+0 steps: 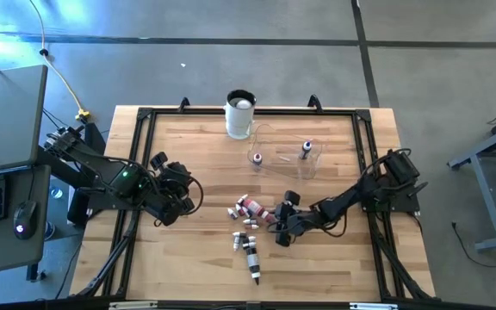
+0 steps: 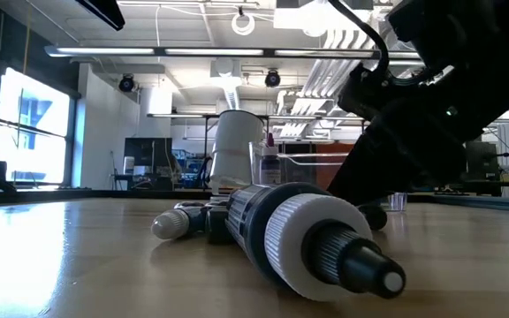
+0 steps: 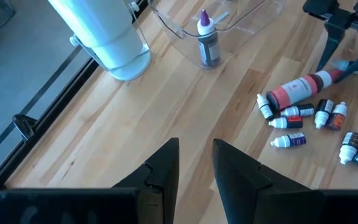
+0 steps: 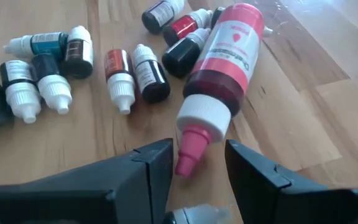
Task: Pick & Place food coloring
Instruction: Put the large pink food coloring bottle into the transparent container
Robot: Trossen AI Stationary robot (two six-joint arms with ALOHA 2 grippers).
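Right gripper (image 4: 197, 163), jaws apart, straddles the pink nozzle of the large red-labelled plastic bottle (image 4: 225, 59), probably lining up a grasp. Left gripper (image 3: 196, 163), jaws narrowly apart, waits.

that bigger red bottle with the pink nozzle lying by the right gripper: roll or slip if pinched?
The red bottle lies on its side with a round body, so a nudge would probably roll it. Its pink tip sits between the open right gripper fingers; the tapered nozzle may squirt out, so the cap looks safer. Probably light.
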